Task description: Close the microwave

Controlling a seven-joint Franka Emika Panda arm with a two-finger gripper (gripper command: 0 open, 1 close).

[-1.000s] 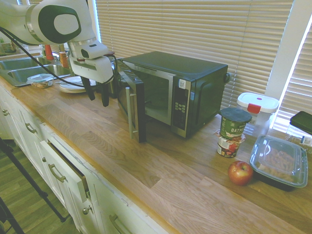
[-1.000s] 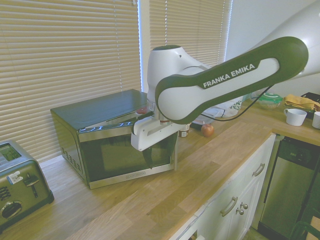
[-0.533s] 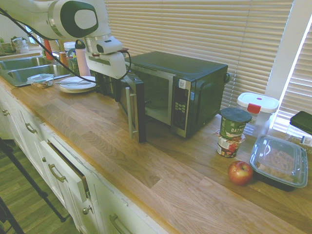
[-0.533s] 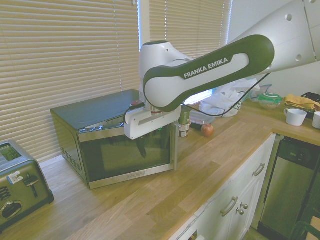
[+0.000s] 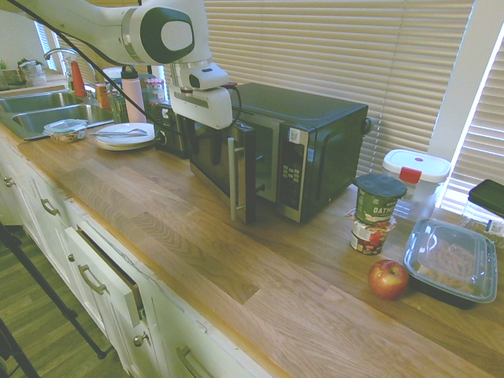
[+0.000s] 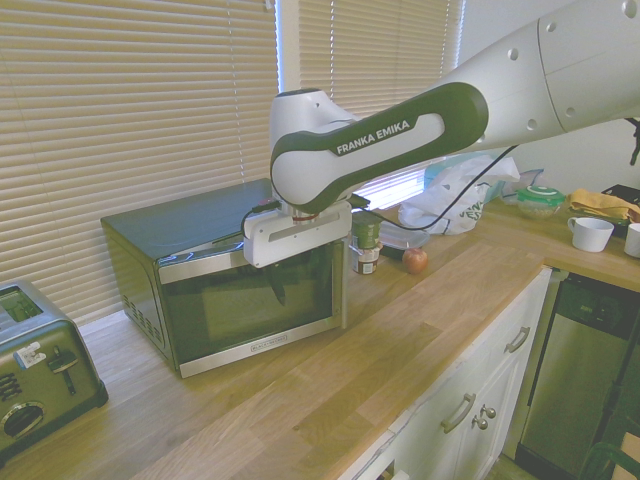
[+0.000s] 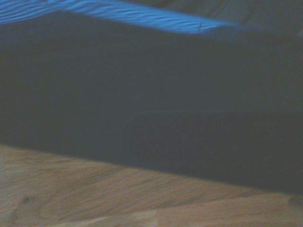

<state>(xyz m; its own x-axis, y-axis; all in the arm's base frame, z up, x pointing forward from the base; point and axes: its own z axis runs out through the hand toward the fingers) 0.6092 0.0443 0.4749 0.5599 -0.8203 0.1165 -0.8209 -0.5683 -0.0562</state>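
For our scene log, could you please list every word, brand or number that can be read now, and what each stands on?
"FRANKA EMIKA": the robot arm
"OATM...", rest unreadable: the green cup
Too small or blurred: the print on the microwave's door trim, button panel and white sticker, and on the lower cup.

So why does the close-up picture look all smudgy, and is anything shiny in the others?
In the wrist view, the big dark shape is blurry, probably too close to focus, with a rippled blue glow along its edge; the wooden counter is soft too. In the second exterior view, light glares on the top front edge of the microwave; the first exterior view looks sharper, slightly hazy.
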